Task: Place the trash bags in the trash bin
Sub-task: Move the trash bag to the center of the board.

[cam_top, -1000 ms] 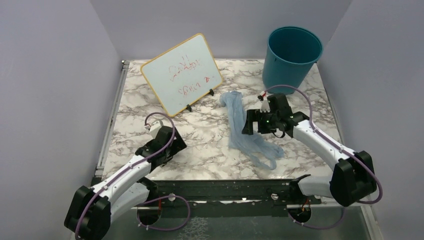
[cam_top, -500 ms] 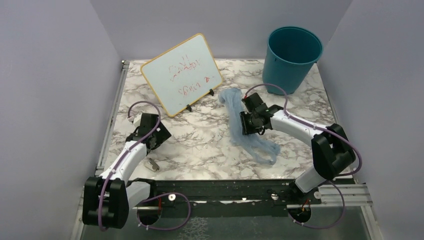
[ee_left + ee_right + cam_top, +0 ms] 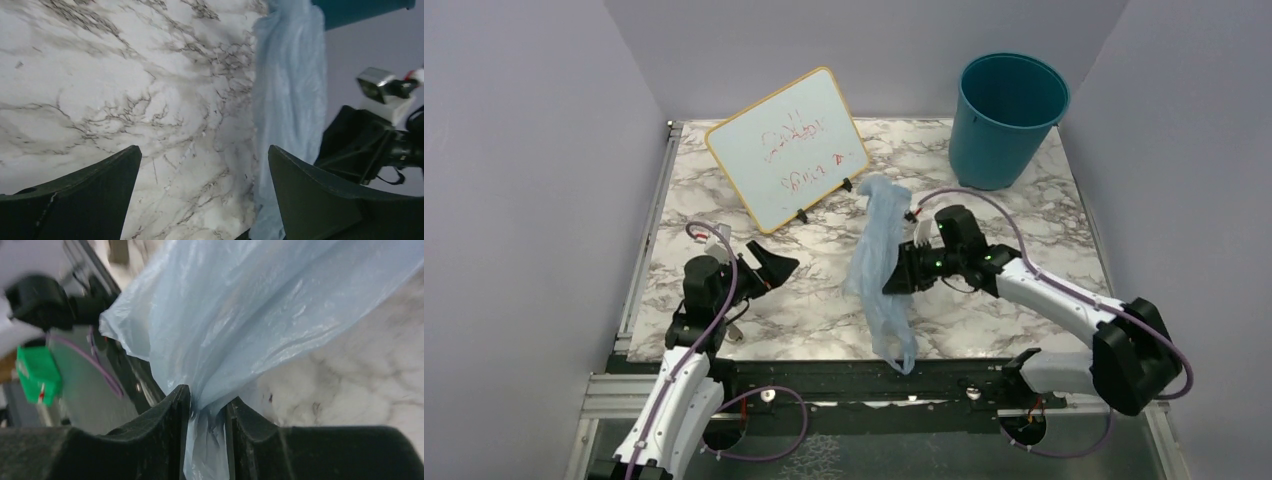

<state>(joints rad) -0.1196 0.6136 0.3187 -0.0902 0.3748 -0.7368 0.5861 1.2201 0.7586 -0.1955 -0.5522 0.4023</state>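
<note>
Black jaws of the left gripper (image 3: 774, 268) stand wide apart with nothing between them, pointing right across the marble table (image 3: 824, 310). Behind stands a whiteboard (image 3: 787, 148). The pale-blue trash bag (image 3: 876, 262) is pinched at mid-length by the right gripper (image 3: 896, 280), its film bunched between the fingers. The teal trash bin (image 3: 989, 150) sits at the far right corner, well apart from the bag, only its own inner wall showing. A second ago the bag lay flat on the marble; now its middle is lifted and its lower end reaches the near table edge.
</note>
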